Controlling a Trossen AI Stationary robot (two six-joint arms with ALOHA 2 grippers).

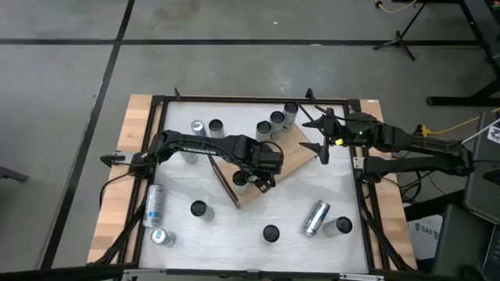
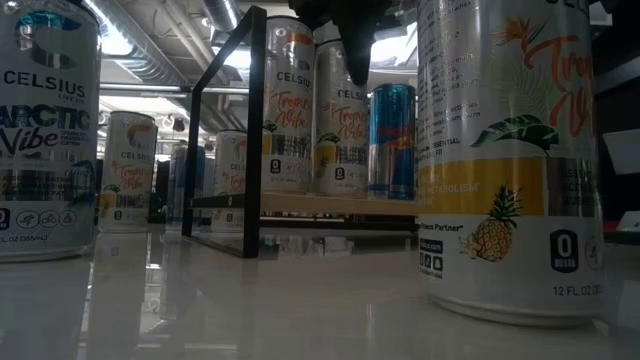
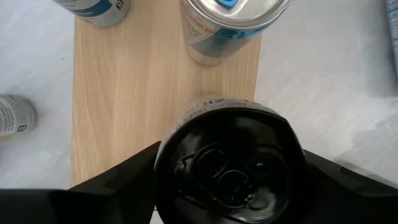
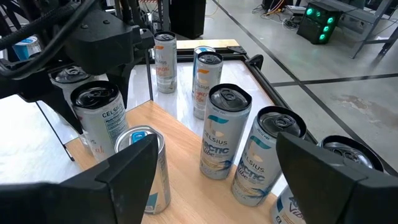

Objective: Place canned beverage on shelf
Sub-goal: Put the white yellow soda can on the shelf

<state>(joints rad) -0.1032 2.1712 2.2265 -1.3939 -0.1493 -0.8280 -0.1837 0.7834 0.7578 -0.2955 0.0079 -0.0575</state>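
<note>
Cans (image 1: 270, 126) along shelf (image 1: 291, 161) edge beside left gripper (image 1: 258, 181).

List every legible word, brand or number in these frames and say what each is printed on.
"CELSIUS ARCTIC Vibe": near can at the low view's left edge.
"12 FL OZ": big pineapple can at the right of that view; its script word is cut off.
"CELSIUS": two cans on the shelf, one and the other.
"CELSIUS ARCTIC": can in the right wrist view.
"CELSIUS": can beside the left gripper.
Smaller print: unreadable.

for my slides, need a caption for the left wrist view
Left gripper straddling an upright black-topped can standing on the wooden shelf, with a blue-tabbed can beyond.
</note>
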